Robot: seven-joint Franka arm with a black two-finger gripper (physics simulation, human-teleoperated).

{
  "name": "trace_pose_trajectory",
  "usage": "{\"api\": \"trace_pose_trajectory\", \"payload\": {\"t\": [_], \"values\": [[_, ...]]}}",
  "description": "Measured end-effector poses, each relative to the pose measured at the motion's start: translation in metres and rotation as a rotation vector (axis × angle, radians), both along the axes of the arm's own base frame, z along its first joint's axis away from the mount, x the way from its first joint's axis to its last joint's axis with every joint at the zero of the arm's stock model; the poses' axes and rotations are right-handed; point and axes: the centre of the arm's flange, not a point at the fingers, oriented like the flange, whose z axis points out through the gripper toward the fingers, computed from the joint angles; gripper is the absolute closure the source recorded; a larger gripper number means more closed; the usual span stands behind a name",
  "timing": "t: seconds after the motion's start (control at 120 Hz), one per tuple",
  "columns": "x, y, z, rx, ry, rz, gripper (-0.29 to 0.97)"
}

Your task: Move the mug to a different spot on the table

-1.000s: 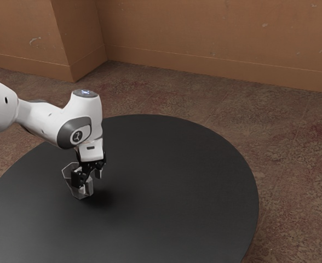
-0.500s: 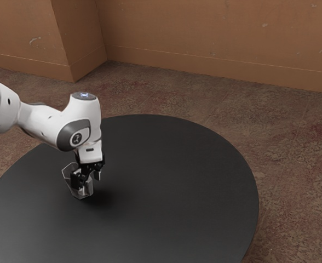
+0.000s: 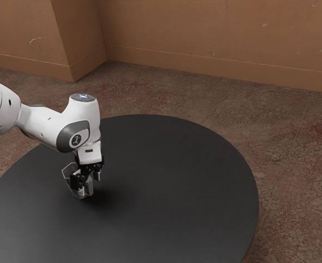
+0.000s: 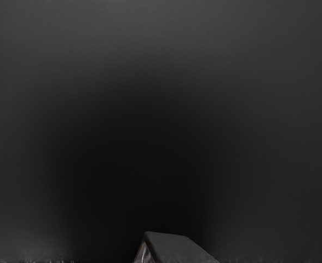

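A small grey mug stands on the round black table, at the exterior view's left side, with its open body toward the left. My gripper comes down from above with its black fingers open around the mug's right side. In the wrist view a grey angled piece of the mug sits just under my hand, with the dark tabletop beyond it. A soft shadow lies on the table to the right of the mug.
The black table's surface stretches wide toward the exterior view's right and front. Around it lies brown carpet, with tan walls and a jutting corner at the back.
My hand has shifted slightly toward the exterior view's left and a little downward, and the mug has stayed in place. My open fingers look the same.
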Motion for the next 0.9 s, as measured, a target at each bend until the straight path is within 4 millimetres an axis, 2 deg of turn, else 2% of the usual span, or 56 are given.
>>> {"api": "trace_pose_trajectory", "payload": {"t": [0.067, 0.483, 0.8, 0.9], "values": [[0.000, 0.000, 0.000, 0.000, -0.001, 0.000, 0.08], [0.002, -0.001, 0.003, -0.001, -0.010, 0.005, 0.40], [0.006, 0.000, -0.004, 0.000, -0.002, 0.009, 0.46], [0.019, 0.002, -0.012, 0.004, 0.016, 0.012, 0.49]]}}
